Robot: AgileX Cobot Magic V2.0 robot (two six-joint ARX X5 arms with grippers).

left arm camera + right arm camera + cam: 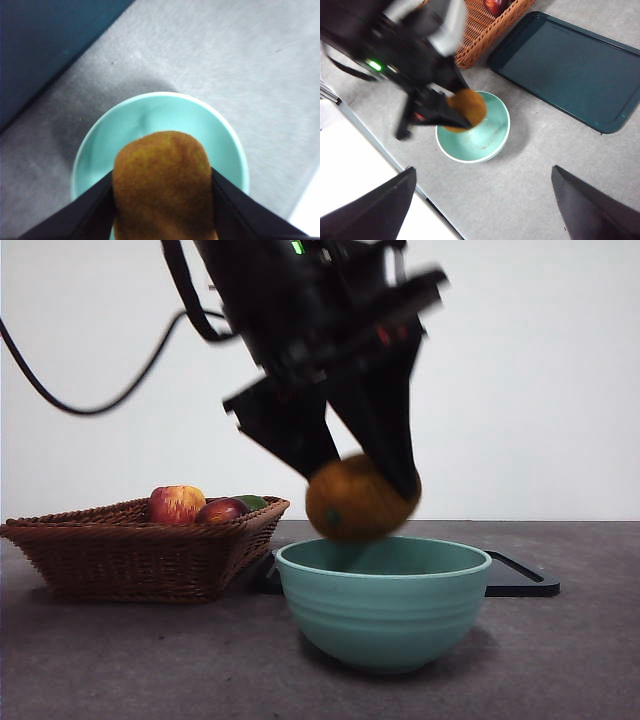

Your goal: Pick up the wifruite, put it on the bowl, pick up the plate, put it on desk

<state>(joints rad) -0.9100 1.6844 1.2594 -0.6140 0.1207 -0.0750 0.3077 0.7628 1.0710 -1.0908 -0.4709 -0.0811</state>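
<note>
The teal bowl [383,602] sits nearest on the worktop [560,660], and straight above its opening hangs the wifruite [358,498], pinched between the jaws of the left gripper [352,475]. The fruit is just over the rim, not yet inside, and it stands off-centre, toward the basket side of the bowl. Its long axis runs out along the jaws, which press its two flanks. So the drop looks to be plainly downward. The right gripper [482,210] waits well apart with its jaws spread wide and nothing between them.

By count: one brown fruit, one bowl, one wicker basket [130,550] holding a red-yellow apple [176,503], a dark red fruit [222,510] and something green [252,501], and one dark tray [570,70] beyond the bowl.
</note>
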